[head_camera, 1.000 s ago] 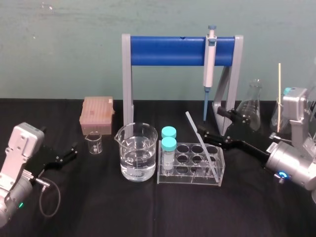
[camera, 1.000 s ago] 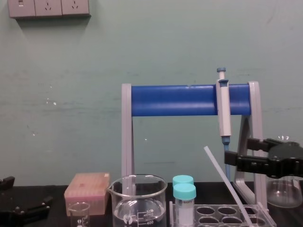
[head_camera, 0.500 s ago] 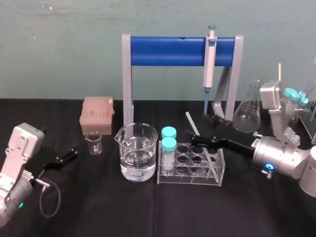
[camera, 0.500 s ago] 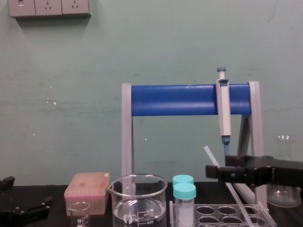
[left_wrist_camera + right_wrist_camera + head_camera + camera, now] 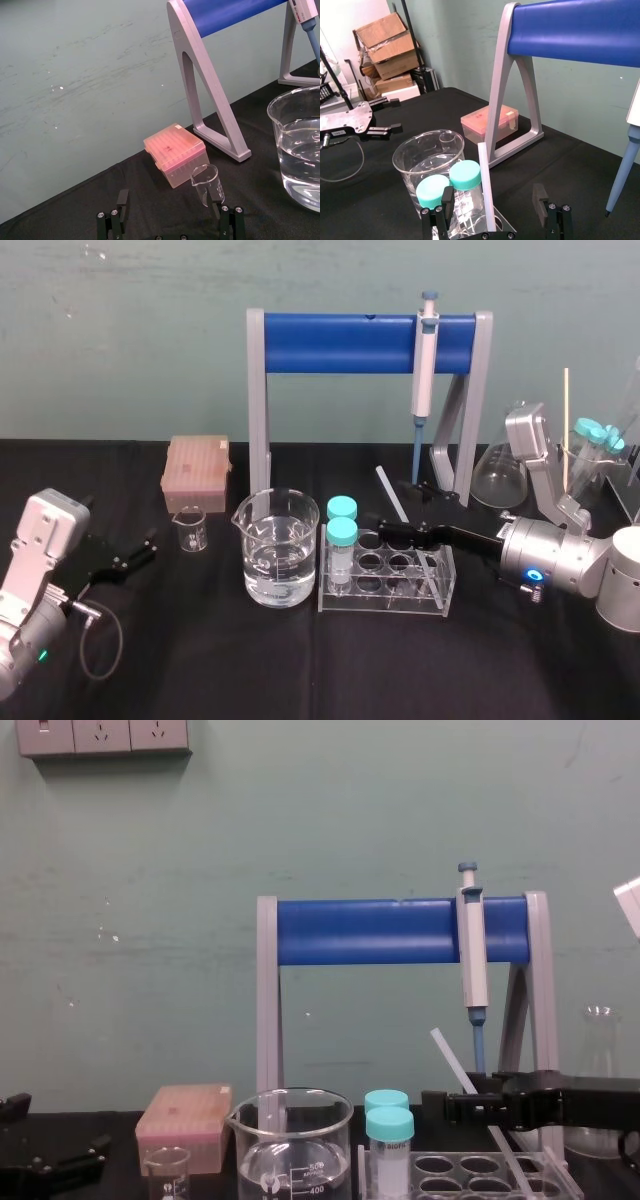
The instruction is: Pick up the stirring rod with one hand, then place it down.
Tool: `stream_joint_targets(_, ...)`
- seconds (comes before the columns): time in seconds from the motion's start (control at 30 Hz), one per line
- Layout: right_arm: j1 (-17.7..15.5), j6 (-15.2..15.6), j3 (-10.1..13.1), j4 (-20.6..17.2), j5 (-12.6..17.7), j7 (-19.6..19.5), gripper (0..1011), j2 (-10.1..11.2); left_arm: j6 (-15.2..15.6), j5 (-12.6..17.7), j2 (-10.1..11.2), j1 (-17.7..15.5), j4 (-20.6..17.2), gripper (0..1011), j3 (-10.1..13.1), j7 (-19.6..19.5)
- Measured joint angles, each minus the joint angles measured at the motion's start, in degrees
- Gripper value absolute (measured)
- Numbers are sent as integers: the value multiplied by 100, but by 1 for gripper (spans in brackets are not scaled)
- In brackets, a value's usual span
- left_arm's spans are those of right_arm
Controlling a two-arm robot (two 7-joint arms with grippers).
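1. Stirring rod stands tilted in the clear tube rack. Its lower end sits in a well toward the rack's right end, and its upper end leans up and back toward the blue stand. It is not lifted yet.
2. Right gripper is spread wide and empty, reaching in low over the rack from the right. In the right wrist view the rod runs up between the two fingers. It sits roughly mid-gap, a touch nearer the finger on the capped-tube side, and we see no contact.
3. Risk A: the rod is slanted and the glass is thin and smooth. We judge the pads will meet it askew, so it may twist in the pinch or slide out on the lift.
4. Risk B: the rod's foot is down in the well. Pulling off the rod's own axis could lever the rack, drag it or crack the rod.
5. Risk C: the capped tubes stand just beside the near finger, with the water beaker next to them. A swung rod or finger could knock either one. The pipette hangs behind.
6. Left gripper is parked at the left of the table, fingers apart and holding nothing, well apart from the rod.
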Motion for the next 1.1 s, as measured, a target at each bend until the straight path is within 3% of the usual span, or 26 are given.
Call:
stream_joint_targets(0.47,2,0,1,10,0,0,997,-4,0,0,0,0,0,1000,0,0)
stream_joint_targets(0.73,2,1,2,10,2,0,838,-4,0,0,0,0,0,1000,0,0)
stream_joint_targets(1.1,2,3,2,11,5,1,466,-3,0,0,0,0,0,1000,0,0)
